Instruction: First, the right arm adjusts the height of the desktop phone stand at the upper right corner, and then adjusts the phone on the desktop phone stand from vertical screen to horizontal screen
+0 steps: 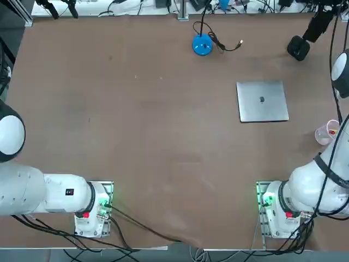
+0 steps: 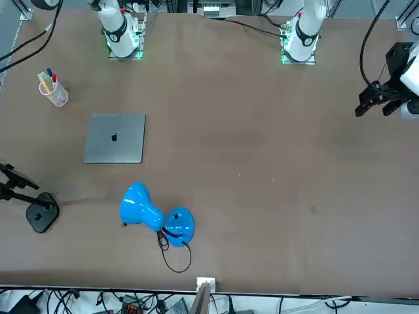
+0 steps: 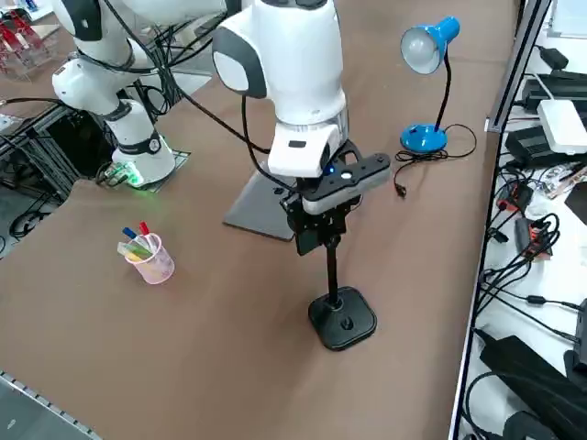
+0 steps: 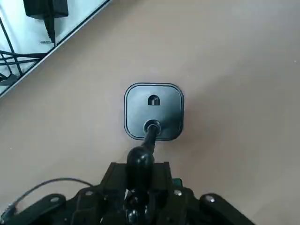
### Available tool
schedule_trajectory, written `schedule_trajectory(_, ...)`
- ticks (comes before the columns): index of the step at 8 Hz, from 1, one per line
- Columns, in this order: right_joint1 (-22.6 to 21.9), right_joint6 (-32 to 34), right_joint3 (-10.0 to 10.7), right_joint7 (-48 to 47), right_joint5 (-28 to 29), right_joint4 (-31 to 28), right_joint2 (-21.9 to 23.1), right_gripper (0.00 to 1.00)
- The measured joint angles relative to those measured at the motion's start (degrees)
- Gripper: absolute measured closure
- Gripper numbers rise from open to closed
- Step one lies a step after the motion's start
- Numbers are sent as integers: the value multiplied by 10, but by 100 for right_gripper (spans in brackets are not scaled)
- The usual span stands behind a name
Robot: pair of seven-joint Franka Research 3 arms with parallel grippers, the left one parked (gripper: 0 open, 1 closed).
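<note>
A: The desktop phone stand (image 3: 341,312) stood near the table's far right corner, its rounded black base flat on the table (image 3: 229,348) and its slim post rising straight up into the right gripper (image 3: 321,220).

B: Why did the gripper sit on top of it like that?

A: Judging by the task, to change the height. The right arm (image 3: 284,64) hung over the stand with the wrist pointing down, so the post's upper end and the cradle sat right at the fingers. In the wrist view the base (image 4: 153,111) lay directly below, the post running up to a ball joint between the fingers.

B: Were the fingers closed on it?

A: They looked drawn in narrow around the top of the stand, apparently clamping it. I judged that a hold on the stand's head rather than the phone.

B: And the phone?

A: A dark slab hung just under the gripper at the post's top, probably the phone (image 3: 310,236); I couldn't tell its orientation.

B: Anything near?

A: The silver laptop (image 3: 261,213) lay behind the gripper, the pen cup (image 3: 151,257) well apart.
</note>
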State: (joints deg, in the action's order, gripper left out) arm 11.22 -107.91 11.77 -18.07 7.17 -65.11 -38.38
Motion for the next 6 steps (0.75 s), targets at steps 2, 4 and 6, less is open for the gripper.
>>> schedule_trajectory(2,0,-9,0,-1,0,0,-10,70)
schedule_trajectory(4,0,-16,0,-2,0,0,-20,70)
schedule_trajectory(6,0,-24,0,-2,0,0,-27,70)
